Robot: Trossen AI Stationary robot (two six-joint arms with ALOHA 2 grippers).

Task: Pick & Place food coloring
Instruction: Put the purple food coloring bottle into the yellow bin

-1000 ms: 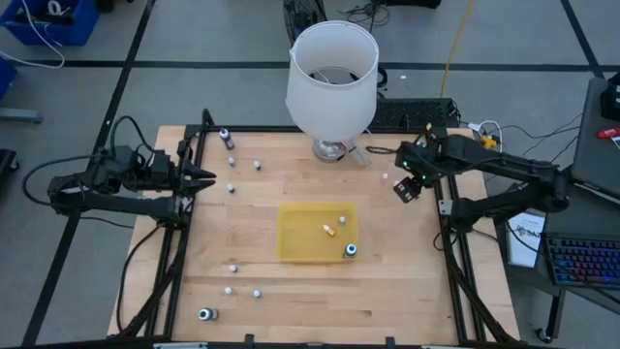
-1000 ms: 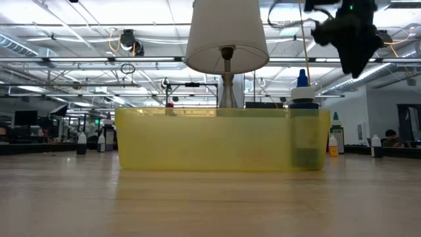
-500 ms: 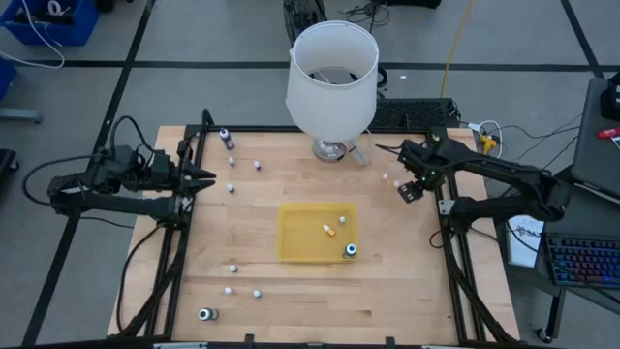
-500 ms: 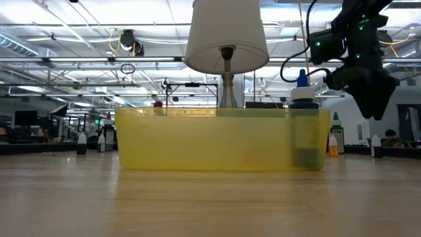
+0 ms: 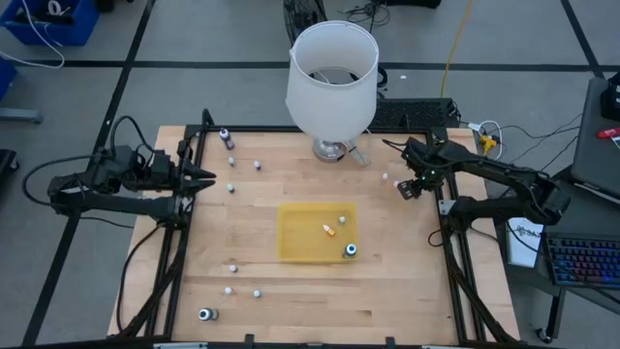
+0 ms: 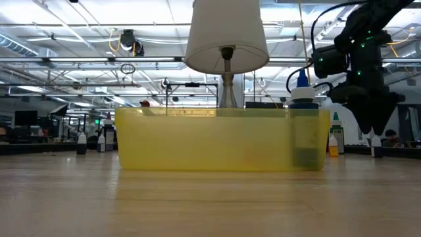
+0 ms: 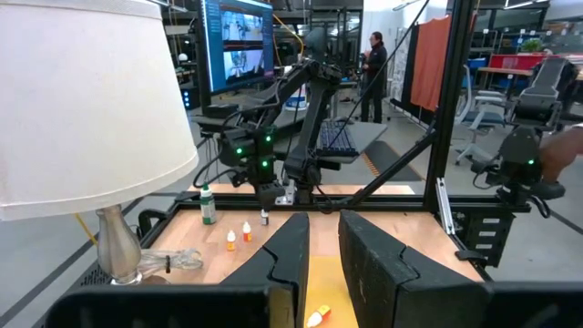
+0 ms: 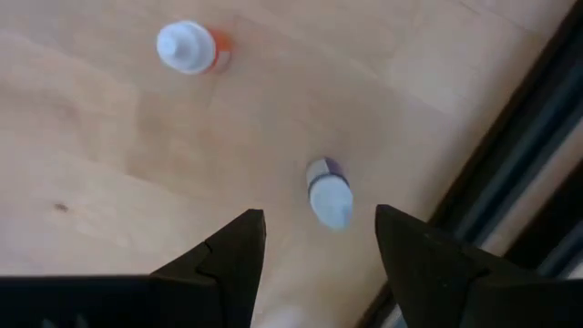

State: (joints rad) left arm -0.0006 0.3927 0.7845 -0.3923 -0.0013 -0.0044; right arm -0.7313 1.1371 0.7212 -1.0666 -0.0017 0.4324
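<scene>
Left gripper (image 5: 205, 177): we find it at the bench's left edge, fingers closed on nothing, well apart from every bottle. Its own wrist view shows the two dark fingers (image 7: 290, 260) almost meeting.
Loose bottles, left half: in the high view we see one dark bottle (image 5: 226, 138) near the far-left corner, another dark bottle (image 5: 205, 313) near the near-left corner, and several whitish bottles (image 5: 231, 188) scattered between them.
Lamp (image 5: 331, 78): it stands at the middle of the far edge. The low view shows its shade above the tray; the left wrist view shows its metal base.
Yellow tray (image 5: 291, 244): it lies at the bench's centre. From above we see a small white-capped orange bottle (image 5: 329, 230) lying inside and a dark teal-topped bottle (image 5: 350, 251) upright in its near-right corner. The low view shows only the latter, through the tray wall.
Right gripper (image 5: 411, 184): it hangs near the right edge, pointing down, fingers apart and empty.
Bottles under right gripper: the right wrist view shows a white-capped, purple-labelled bottle (image 8: 328, 190) between the spread fingers (image 8: 219, 255), untouched, with a white-capped orange one (image 8: 191, 48) beside it.
Person (image 7: 373, 60): seen in the left wrist view, beyond the bench.
</scene>
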